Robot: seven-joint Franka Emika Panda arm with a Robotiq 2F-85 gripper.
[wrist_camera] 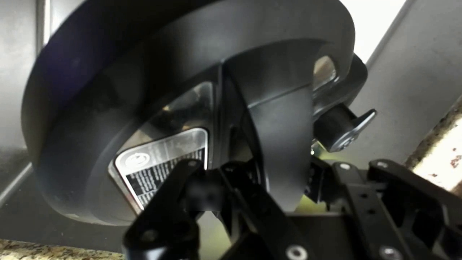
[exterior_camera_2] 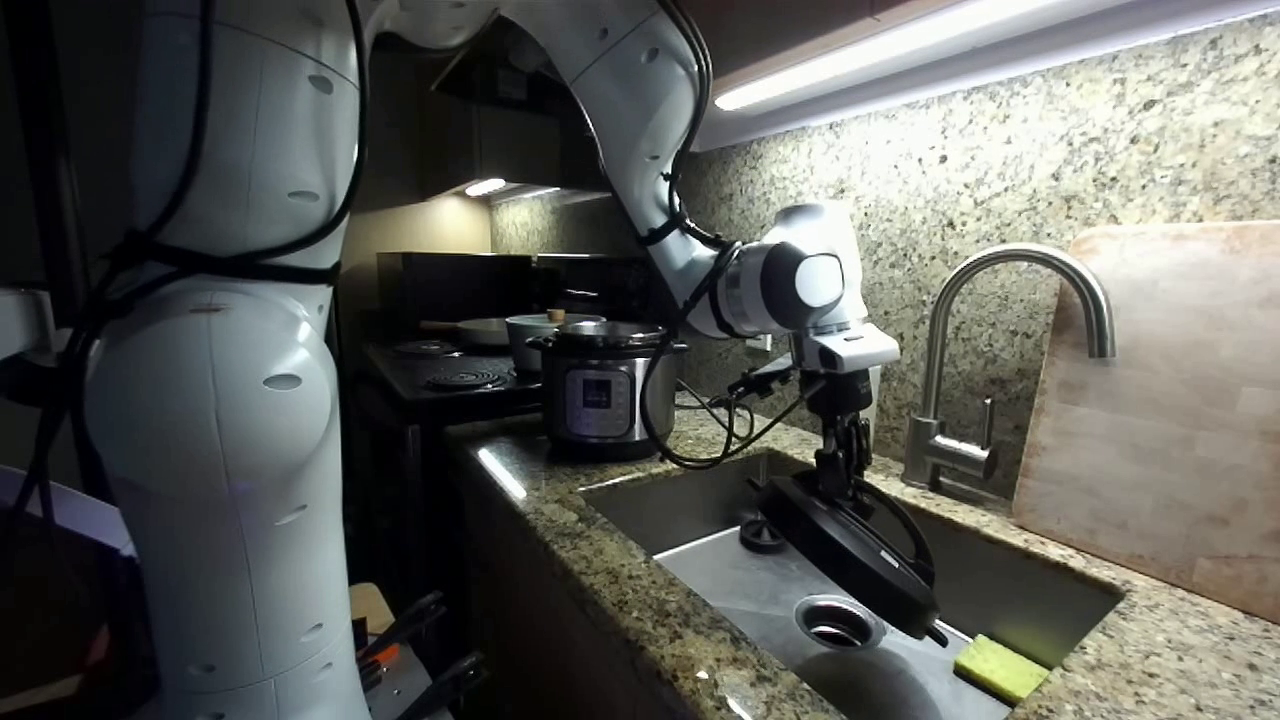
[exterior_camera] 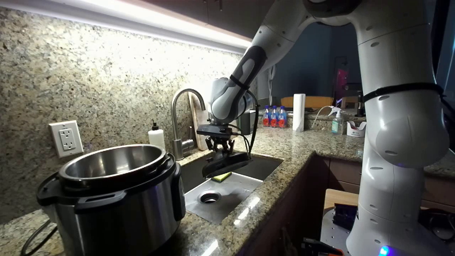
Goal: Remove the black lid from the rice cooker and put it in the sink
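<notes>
The black lid [exterior_camera: 227, 165] hangs tilted from my gripper [exterior_camera: 221, 146] within the sink [exterior_camera: 233, 199]. In an exterior view, the lid [exterior_camera_2: 845, 550] slants down toward the drain side of the sink [exterior_camera_2: 715, 575], with my gripper [exterior_camera_2: 842, 475] at its upper side. I cannot tell whether its low edge touches the basin. In the wrist view, my gripper's fingers [wrist_camera: 279, 182] stand on both sides of the lid's handle, and the lid [wrist_camera: 252, 27] fills the picture. The rice cooker [exterior_camera: 124, 217] stands lidless beside the sink, its steel inner pot showing; it also shows in an exterior view [exterior_camera_2: 600, 405].
A curved steel faucet [exterior_camera: 174, 121] rises behind the sink, close to the arm. A cutting board [exterior_camera_2: 1160, 400] leans on the backsplash. A yellow sponge [exterior_camera_2: 1000, 668] lies in the sink by the drain [exterior_camera_2: 840, 622]. A white soap bottle [exterior_camera: 156, 138] stands between cooker and faucet.
</notes>
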